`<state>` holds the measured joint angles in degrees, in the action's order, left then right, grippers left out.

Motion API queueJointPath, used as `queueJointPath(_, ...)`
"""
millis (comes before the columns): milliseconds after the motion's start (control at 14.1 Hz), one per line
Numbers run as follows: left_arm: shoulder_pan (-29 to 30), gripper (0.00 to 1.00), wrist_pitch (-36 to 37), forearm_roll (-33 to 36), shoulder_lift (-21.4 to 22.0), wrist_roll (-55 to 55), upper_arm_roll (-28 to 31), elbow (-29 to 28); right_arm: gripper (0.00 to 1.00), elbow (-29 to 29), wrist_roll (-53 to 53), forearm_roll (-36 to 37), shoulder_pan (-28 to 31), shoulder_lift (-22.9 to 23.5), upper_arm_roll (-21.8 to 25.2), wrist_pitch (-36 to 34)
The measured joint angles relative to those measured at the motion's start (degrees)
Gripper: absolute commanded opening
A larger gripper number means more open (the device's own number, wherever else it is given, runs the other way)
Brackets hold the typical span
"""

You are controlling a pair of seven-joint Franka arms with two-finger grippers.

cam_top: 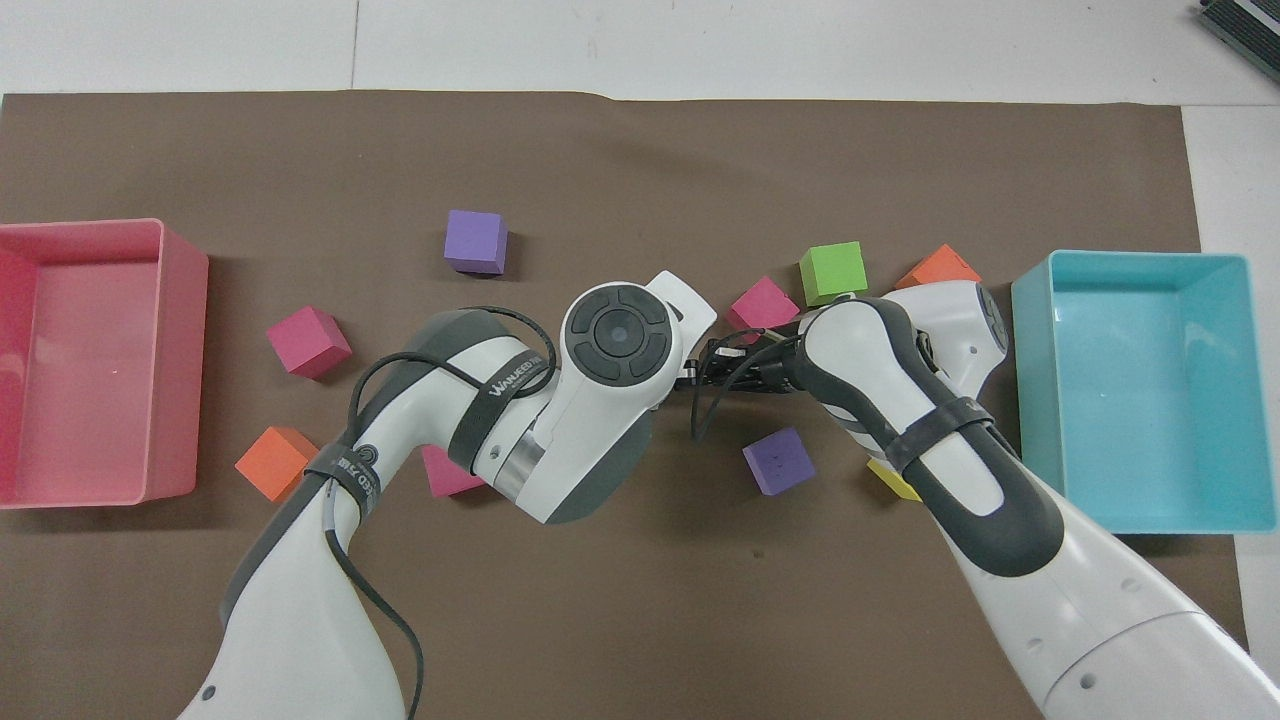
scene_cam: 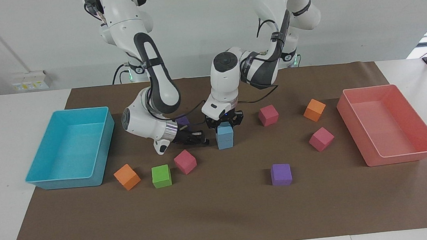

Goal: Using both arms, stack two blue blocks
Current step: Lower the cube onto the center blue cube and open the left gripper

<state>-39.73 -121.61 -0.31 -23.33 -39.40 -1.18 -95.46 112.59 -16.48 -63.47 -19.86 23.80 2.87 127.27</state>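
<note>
Cyan tray (scene_cam: 71,149) and pink tray (scene_cam: 390,124) sit at opposite ends of the brown mat (scene_cam: 223,217); coloured cubes scattered between.
</note>
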Motion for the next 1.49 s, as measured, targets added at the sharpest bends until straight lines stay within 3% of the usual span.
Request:
queueJointPath(995, -0.15, 0.00, 0.12, -0.02, 0.00, -2.08, 0.01, -0.11, 0.00, 0.00, 0.00, 0.00, 0.00, 0.00, 0.00, 0.00)
queueJointPath(1066, -0.15, 0.03, 0.12, -0.02, 0.00, -2.09, 0.01, -0.11, 0.00, 0.00, 0.00, 0.00, 0.00, 0.00, 0.00, 0.00)
queueJointPath(1137, -0.15, 0.22, 0.12, -0.02, 0.00, -2.11, 0.02, -0.11, 0.00, 0.00, 0.00, 0.00, 0.00, 0.00, 0.00, 0.00)
queueJointPath(1279, -0.15, 0.78, 0.12, -0.02, 0.00, -2.13, 0.03, -0.11, 0.00, 0.00, 0.00, 0.00, 0.00, 0.00, 0.00, 0.00)
queueJointPath(1350, -0.15, 1.00, 0.12, -0.02, 0.00, -2.13, 0.03, -0.11, 0.00, 0.00, 0.00, 0.00, 0.00, 0.00, 0.00, 0.00)
queueJointPath(1492, -0.15, 1.00, 0.13, -0.03, 0.00, -2.18, 0.11, -0.23, 0.00, 0.00, 0.00, 0.00, 0.00, 0.00, 0.00, 0.00)
